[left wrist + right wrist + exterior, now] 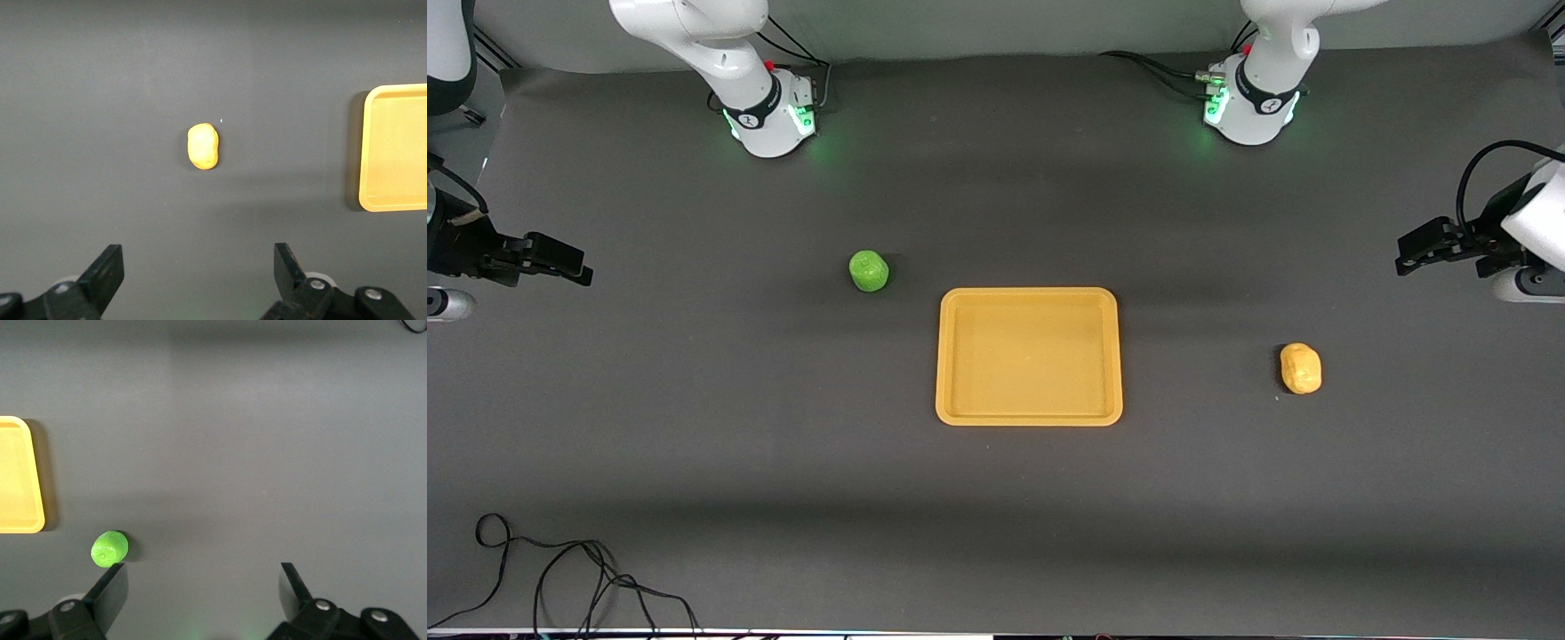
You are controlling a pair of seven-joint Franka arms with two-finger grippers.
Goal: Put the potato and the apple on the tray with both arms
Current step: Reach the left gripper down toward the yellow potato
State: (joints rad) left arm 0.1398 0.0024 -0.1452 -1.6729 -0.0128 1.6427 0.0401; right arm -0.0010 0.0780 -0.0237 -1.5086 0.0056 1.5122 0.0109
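The yellow-orange tray (1029,411) lies flat at the table's middle with nothing on it. The green apple (869,270) rests on the dark mat beside the tray, toward the right arm's end and a bit farther from the front camera. Toward the left arm's end sits the potato (1301,368), a bumpy yellow-orange lump. My left gripper (1409,255) hangs open and empty at its edge of the table; in its wrist view (199,263) the potato (203,146) and the tray's edge (373,150) show. My right gripper (578,269) is open and empty too; its wrist view (203,585) shows the apple (109,549).
The two white arm bases (774,116) (1249,107) glow green at the table's edge farthest from the front camera. A loose black cable (560,578) lies at the near edge, toward the right arm's end.
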